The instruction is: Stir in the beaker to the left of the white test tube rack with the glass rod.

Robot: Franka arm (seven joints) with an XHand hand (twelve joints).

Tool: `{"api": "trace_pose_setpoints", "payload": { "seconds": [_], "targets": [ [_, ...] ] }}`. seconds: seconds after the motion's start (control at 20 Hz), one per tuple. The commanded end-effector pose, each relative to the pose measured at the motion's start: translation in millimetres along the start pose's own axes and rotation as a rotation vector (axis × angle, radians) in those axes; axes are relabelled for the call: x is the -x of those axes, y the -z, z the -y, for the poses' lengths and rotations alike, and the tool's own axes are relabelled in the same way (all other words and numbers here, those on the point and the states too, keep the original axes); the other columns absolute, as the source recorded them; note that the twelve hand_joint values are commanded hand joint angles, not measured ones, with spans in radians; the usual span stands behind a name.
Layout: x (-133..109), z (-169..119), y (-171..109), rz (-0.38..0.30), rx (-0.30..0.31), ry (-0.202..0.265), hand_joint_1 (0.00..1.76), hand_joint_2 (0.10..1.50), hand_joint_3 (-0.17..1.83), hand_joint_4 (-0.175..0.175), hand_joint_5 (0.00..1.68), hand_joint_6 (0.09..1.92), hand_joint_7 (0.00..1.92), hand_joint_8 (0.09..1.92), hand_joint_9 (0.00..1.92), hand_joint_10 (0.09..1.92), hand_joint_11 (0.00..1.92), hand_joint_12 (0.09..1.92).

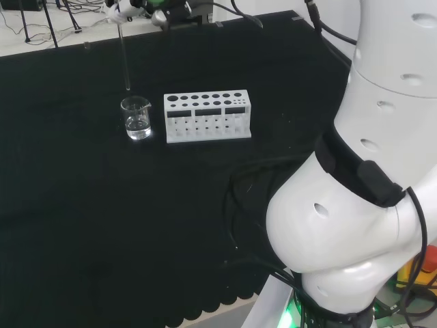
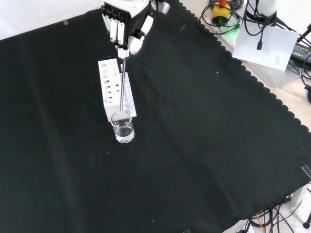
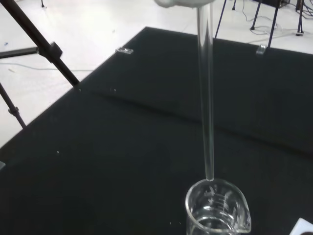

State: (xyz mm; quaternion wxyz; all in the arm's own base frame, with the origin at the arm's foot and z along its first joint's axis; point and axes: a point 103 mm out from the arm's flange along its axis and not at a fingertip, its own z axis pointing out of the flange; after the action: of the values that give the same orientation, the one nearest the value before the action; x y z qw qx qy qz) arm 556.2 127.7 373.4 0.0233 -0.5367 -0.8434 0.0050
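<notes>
Your hand has its fingers curled round the top of the glass rod, which hangs almost upright with its lower tip just above the rim of the beaker, standing on the tabletop just left of the white test tube rack in the head view.

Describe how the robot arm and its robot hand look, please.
The arm has big rounded glossy white links with small round dimples, a black band and black cables beside it. The robot hand is black and white, with white fingers.
</notes>
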Motion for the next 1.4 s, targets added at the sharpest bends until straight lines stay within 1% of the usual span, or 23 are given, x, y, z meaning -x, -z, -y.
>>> {"api": "trace_pose_setpoints", "payload": {
  "seconds": [0.05, 0.15, 0.3, 0.6, 0.7, 0.8, 1.15, 1.3, 1.4],
  "targets": [
    [16, -8, -19, 0.003, -0.019, -0.006, 1.31, 1.10, -0.17, -0.175, 1.42, 0.09, 1.13, 1.10, 1.54, 0.94, 1.67, 0.61],
    [19, -10, -28, 0.002, -0.032, -0.012, 1.31, 1.10, -0.17, -0.175, 1.42, 0.09, 1.12, 1.10, 1.54, 0.94, 1.67, 0.61],
    [19, -13, -36, 0.003, -0.041, -0.010, 1.31, 1.10, -0.17, -0.175, 1.42, 0.09, 1.12, 1.10, 1.54, 0.94, 1.67, 0.61],
    [20, -22, -60, 0.000, -0.067, -0.009, 1.31, 1.11, -0.17, -0.175, 1.42, 0.09, 1.11, 1.11, 1.54, 0.94, 1.67, 0.61],
    [25, -23, -76, -0.005, -0.082, -0.018, 1.31, 1.11, -0.17, -0.175, 1.42, 0.09, 1.11, 1.12, 1.54, 0.94, 1.67, 0.61],
    [26, -23, -84, -0.002, -0.095, -0.020, 1.31, 1.11, -0.17, -0.175, 1.42, 0.09, 1.11, 1.12, 1.54, 0.94, 1.67, 0.61],
    [16, -23, -95, 0.008, -0.114, 0.002, 1.31, 1.11, -0.17, -0.175, 1.42, 0.09, 1.10, 1.13, 1.54, 0.94, 1.67, 0.61],
    [11, -23, -97, 0.001, -0.122, -0.003, 1.31, 1.11, -0.17, -0.175, 1.42, 0.09, 1.10, 1.13, 1.54, 0.94, 1.67, 0.61],
    [14, -20, -103, -0.017, -0.123, -0.001, 1.31, 1.11, -0.17, -0.175, 1.42, 0.09, 1.10, 1.13, 1.54, 0.94, 1.67, 0.61]
  ]
}}
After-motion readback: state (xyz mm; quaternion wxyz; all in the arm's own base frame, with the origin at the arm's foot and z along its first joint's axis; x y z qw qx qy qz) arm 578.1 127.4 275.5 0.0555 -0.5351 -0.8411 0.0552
